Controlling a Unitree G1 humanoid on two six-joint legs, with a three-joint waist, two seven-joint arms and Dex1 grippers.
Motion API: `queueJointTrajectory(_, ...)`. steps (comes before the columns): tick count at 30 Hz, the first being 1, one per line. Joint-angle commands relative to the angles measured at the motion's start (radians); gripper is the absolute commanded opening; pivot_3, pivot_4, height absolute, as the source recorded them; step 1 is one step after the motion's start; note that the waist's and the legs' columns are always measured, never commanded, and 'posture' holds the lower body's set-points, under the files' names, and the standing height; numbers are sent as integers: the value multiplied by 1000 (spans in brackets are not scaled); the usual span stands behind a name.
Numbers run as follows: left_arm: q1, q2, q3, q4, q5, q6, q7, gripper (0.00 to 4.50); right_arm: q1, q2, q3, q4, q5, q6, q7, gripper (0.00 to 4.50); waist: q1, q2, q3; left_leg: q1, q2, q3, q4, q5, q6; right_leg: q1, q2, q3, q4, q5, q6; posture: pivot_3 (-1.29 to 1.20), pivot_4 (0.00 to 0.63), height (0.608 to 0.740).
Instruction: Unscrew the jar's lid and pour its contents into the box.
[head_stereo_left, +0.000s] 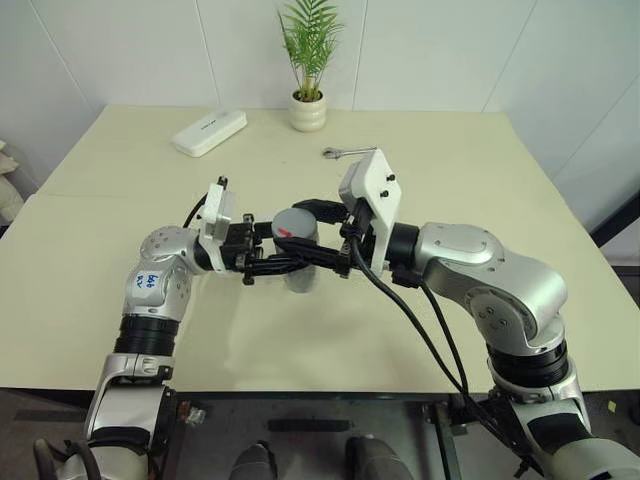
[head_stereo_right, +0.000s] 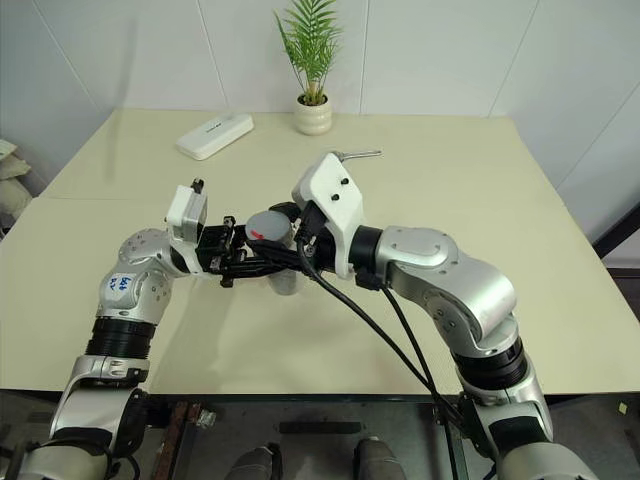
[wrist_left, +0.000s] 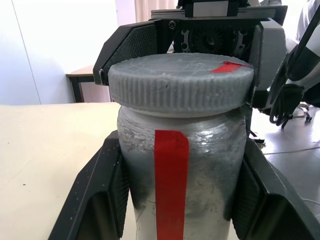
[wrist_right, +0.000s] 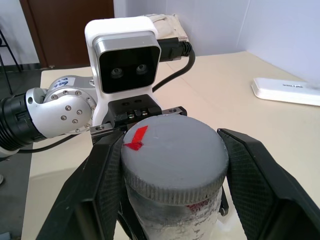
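While the jar (wrist_left: 180, 175) is hanging above the table (head_stereo_left: 480, 200), nearer its front edge than its far one, the left gripper (head_stereo_left: 262, 262) is clamping its striped body so it cannot spin. The right gripper (wrist_right: 172, 165) is squeezing the lid (wrist_right: 172, 150), apparently to twist it off. Both forearms are reaching inward, roughly level, meeting at the jar.

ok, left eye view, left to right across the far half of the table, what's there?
White case → potted plant → wrench.
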Motion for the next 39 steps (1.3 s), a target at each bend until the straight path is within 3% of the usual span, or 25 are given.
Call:
queueJointTrajectory(1,0,-4,-29,-91,0,-16,-15,2173,2,11,-34,-34,-24,20,-73,2624,0,0,0,0,0,0,0,0,0,0,0,0,0,0,0,0,150,740)
queueJointTrajectory(16,3,-6,-24,-110,4,-19,11,2173,39,48,-54,-100,-40,98,-204,2624,0,0,0,0,0,0,0,0,0,0,0,0,0,0,0,0,150,740)
queueJointTrajectory(39,-8,-12,-29,-84,8,-33,1,2173,53,43,-51,-105,-26,102,-194,2624,0,0,0,0,0,0,0,0,0,0,0,0,-1,0,0,0,150,740)
